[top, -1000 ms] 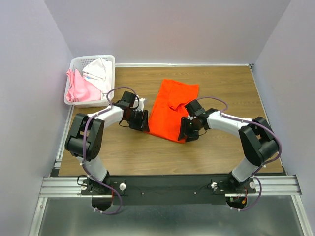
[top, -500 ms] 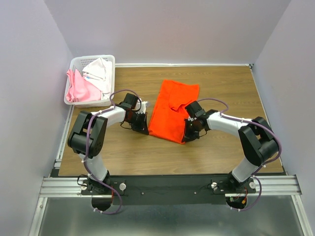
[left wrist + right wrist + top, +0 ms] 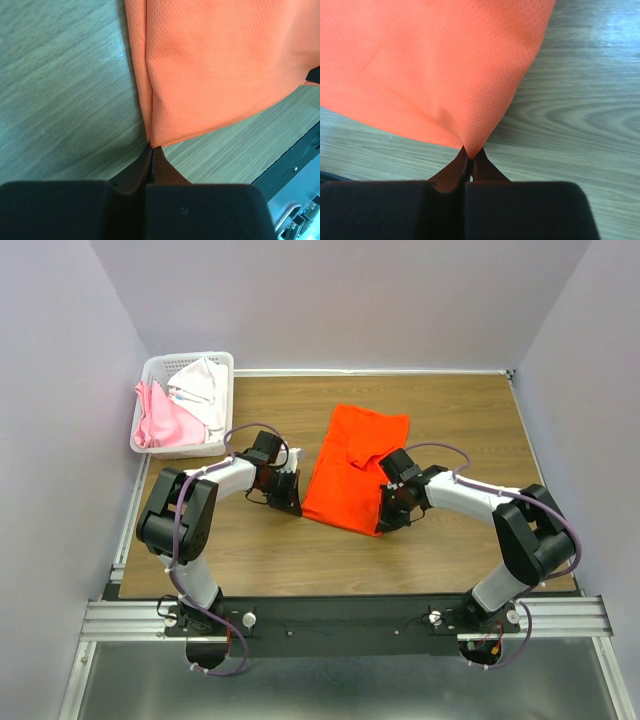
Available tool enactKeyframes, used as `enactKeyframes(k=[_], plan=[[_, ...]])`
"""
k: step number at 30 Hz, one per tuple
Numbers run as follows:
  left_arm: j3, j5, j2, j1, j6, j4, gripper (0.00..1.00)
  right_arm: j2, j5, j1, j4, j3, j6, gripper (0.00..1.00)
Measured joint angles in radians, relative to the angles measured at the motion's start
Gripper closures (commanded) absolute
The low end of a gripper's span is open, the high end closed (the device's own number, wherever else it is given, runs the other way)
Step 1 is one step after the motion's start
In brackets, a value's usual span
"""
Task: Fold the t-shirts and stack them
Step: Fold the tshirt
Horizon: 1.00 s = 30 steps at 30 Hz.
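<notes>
The wooden table [image 3: 450,410] carries an orange t-shirt [image 3: 350,465], which lies folded into a long narrow shape near the table's middle with a sleeve flap turned over on top. At the far left corner stands a white basket [image 3: 190,357] holding a pink t-shirt [image 3: 160,422] and a white t-shirt [image 3: 205,385]. The left gripper [image 3: 151,154] has its jaws pressed together on the orange shirt's near left corner. The right gripper [image 3: 468,154] likewise pinches the near right corner, the cloth drawn to a point at its fingertips.
</notes>
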Motion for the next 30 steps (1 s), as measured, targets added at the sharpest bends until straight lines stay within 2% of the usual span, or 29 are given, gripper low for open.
enactKeyframes(k=[7, 14, 21, 30], plan=[[0.000, -0.002, -0.014, -0.005, -0.007, -0.042, 1.00, -0.006, 0.013, 0.000, -0.035, 0.004, -0.001, 0.94], [0.013, -0.004, -0.094, -0.005, -0.006, -0.125, 1.00, -0.031, 0.016, 0.002, -0.117, 0.048, -0.008, 0.93], [0.039, -0.026, -0.217, -0.005, -0.015, -0.215, 1.00, -0.074, 0.003, 0.002, -0.232, 0.127, -0.018, 0.94], [0.005, -0.026, -0.443, -0.006, -0.122, -0.279, 1.00, -0.139, -0.037, 0.005, -0.420, 0.218, -0.036, 0.95]])
